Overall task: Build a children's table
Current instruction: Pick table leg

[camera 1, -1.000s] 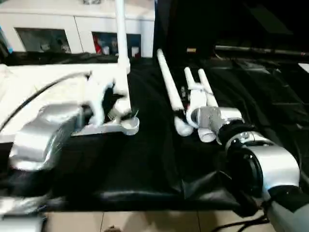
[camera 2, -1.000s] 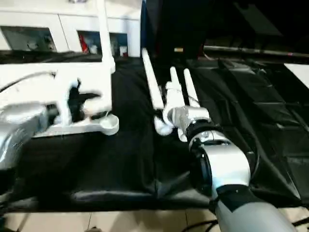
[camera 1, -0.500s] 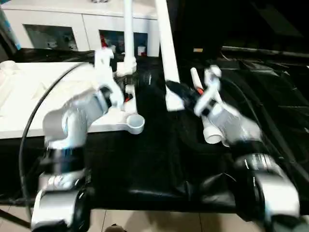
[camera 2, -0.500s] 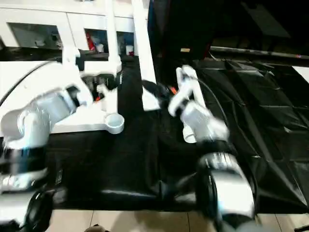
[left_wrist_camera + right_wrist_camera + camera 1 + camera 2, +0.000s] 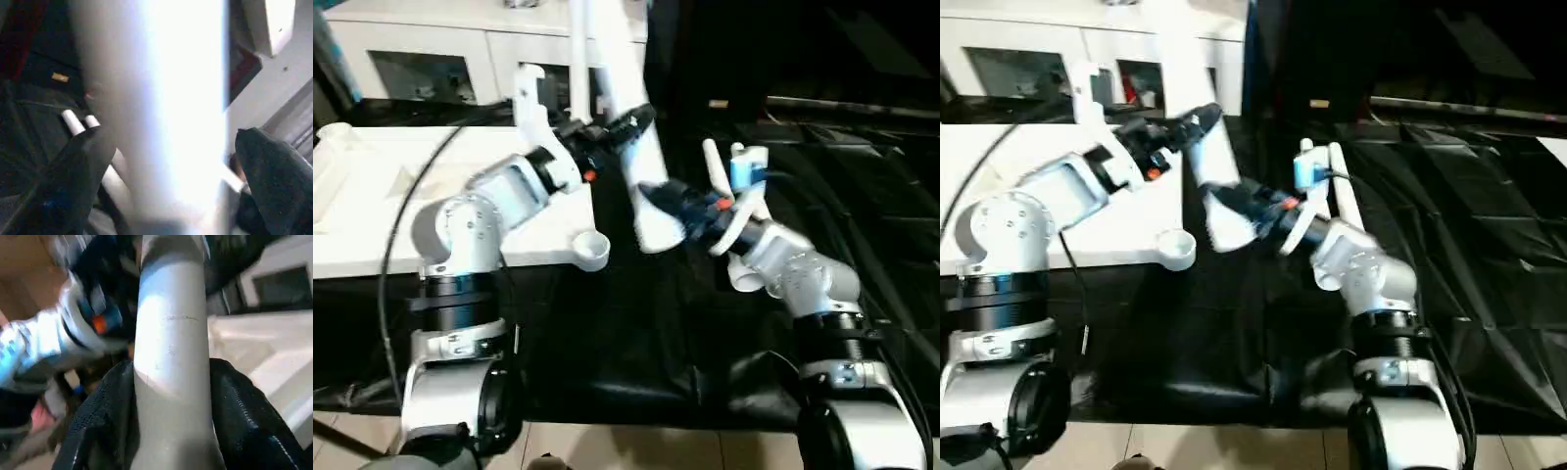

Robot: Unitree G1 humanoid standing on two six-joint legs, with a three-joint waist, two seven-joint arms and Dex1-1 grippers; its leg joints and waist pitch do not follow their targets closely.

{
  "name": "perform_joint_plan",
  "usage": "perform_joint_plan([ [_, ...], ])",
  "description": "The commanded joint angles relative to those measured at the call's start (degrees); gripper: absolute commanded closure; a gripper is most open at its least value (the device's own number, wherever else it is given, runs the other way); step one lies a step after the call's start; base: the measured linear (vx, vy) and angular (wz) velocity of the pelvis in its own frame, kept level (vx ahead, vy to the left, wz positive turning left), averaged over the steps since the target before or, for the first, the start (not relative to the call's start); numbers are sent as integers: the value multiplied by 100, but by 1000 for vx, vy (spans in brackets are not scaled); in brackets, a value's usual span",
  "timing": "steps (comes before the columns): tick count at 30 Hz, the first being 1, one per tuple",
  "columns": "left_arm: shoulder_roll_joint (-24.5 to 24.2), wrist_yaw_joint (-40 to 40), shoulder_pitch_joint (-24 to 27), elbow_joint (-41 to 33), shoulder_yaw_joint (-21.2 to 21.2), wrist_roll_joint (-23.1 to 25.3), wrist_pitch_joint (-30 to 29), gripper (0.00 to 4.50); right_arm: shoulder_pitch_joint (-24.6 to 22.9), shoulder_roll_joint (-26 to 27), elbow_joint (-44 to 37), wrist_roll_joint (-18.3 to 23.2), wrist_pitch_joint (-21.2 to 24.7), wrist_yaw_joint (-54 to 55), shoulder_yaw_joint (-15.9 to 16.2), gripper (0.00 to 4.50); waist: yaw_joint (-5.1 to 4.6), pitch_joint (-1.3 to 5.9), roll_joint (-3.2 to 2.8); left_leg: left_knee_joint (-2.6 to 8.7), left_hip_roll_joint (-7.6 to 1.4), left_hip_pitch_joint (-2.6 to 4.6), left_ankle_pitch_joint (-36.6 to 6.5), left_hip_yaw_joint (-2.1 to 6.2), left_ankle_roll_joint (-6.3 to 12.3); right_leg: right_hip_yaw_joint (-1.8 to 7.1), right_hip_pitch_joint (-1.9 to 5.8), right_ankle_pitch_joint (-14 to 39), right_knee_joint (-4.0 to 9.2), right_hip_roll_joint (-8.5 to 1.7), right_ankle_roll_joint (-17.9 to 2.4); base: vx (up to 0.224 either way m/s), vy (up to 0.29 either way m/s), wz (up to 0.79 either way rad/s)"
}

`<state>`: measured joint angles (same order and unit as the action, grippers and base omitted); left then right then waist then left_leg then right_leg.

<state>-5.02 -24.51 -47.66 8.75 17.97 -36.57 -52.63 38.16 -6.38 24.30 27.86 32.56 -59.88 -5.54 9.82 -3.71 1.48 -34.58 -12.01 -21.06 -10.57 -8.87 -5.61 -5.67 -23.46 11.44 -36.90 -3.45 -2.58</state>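
1. Leg [image 5: 628, 117]: long white tapered tube, held tilted near upright above the black cloth [image 5: 607, 333], its fat lower end just beside the tabletop's near right corner.
2. Right gripper [image 5: 658, 201]: black fingers [image 5: 244, 421] clenched on the leg's fat lower end, one on each side of the tube, as the right wrist view shows.
3. Left gripper [image 5: 612, 130]: reaches across to the same leg higher up. Fingers [image 5: 274, 166] released, spread wide with the tube between them, not pressing on it.
4. Tabletop [image 5: 372, 206]: white plastic, lying flat at left on the black cloth. One leg already stands [image 5: 576, 49] at its far right corner.
5. Socket [image 5: 590, 247]: round, empty, at the near right corner; judged the likely target for the held leg.
6. Spare legs [image 5: 724, 196]: lying on the cloth behind the right arm, near each other.
7. Handling note: the step appears to be steadying the leg with both arms before seating it. Best to close the left fingers squarely on the tube before the right shifts its hold.
8. Handling note: bring the leg upright, centre its fat end over the socket, then push straight down along its axis.
9. Risk: a tilted entry may jam on the socket rim or slide the light tabletop; the smooth tube may slip in a loose grip. Keep clear of the standing leg.
10. Cabinet [image 5: 431, 59]: white, glass doors, beyond the far edge; not part of the job.
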Motion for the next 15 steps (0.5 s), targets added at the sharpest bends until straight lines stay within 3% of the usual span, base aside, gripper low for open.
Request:
perform_joint_plan([
  [1,42,99,-105,-86,93,-171,-69,0,34,-23,-135,-146,-57,127,75,259,12,478,-29,337,-107,3,-358,3,97,333,416,487,439,-481,-943,0,0,0],
  [3,1,86,-99,-150,157,-269,-162,0,65,-10,-99,-133,5,210,92,259,12,466,-33,343,-100,3,-417,2,110,334,417,590,462,-484,-896,0,0,0],
  [4,-13,86,-91,-165,171,-286,-189,28,75,-11,-85,-136,10,219,95,259,13,464,-38,348,-101,3,-435,5,107,333,415,661,470,-480,-851,0,0,0],
  [7,-43,217,-49,-196,222,-259,-228,41,109,-52,-41,-214,-40,298,166,259,12,464,-30,354,-110,-2,-399,11,107,336,416,629,464,-483,-801,0,0,0],
  [8,-44,255,-46,-193,232,-260,-233,53,116,-61,-33,-230,-57,328,190,259,4,461,19,354,-107,-1,-401,2,103,336,418,638,471,-479,-780,0,0,0],
  [9,-45,311,-41,-197,234,-268,-231,66,119,-72,-34,-267,-80,348,229,259,11,460,6,357,-102,-2,-391,6,96,335,420,660,464,-482,-776,0,0,0],
  [15,114,928,-87,-155,461,-284,-188,110,230,-48,221,-1479,-717,1469,924,259,-9,458,-16,359,-101,-6,-347,13,-45,335,403,643,456,-481,-713,0,0,0],
])
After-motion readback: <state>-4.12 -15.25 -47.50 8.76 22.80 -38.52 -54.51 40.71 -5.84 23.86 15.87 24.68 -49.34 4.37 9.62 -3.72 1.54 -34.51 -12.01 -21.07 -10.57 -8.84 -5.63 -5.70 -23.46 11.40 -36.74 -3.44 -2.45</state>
